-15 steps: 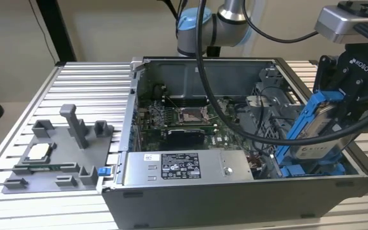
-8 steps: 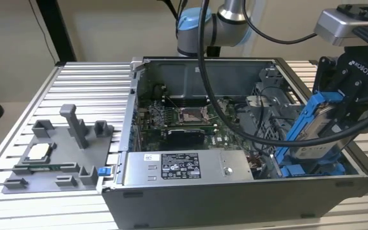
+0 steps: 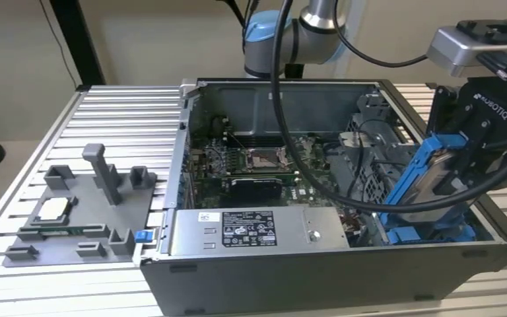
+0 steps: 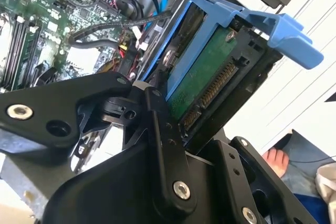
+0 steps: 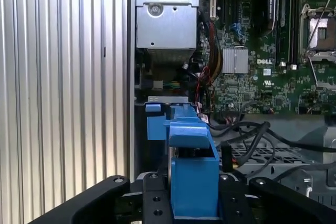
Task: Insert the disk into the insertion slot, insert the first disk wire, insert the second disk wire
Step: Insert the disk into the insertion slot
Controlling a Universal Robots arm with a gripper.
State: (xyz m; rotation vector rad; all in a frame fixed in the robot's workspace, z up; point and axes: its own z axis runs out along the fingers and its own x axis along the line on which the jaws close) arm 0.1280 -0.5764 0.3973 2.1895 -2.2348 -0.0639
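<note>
The disk (image 3: 422,177) sits in its bright blue carrier frame, tilted steeply over the right end of the open computer case (image 3: 324,271). My gripper (image 3: 465,162) is shut on it from above. In the second wrist view the disk's green circuit board and connector (image 4: 202,85) show between my black fingers (image 4: 157,106). In the first wrist view the blue carrier (image 5: 191,177) is clamped in the gripper (image 5: 191,198). Below the disk is the insertion slot (image 3: 416,232), a bay with blue parts. Loose black cables (image 5: 252,132) lie beside the bay.
A grey labelled power-supply box (image 3: 253,231) fills the case's near side, with the motherboard (image 3: 253,165) behind it. A grey fixture with small parts (image 3: 77,211) rests on the ribbed metal table (image 3: 121,112) at the exterior view's left. A person's foot (image 4: 274,160) shows beyond the table.
</note>
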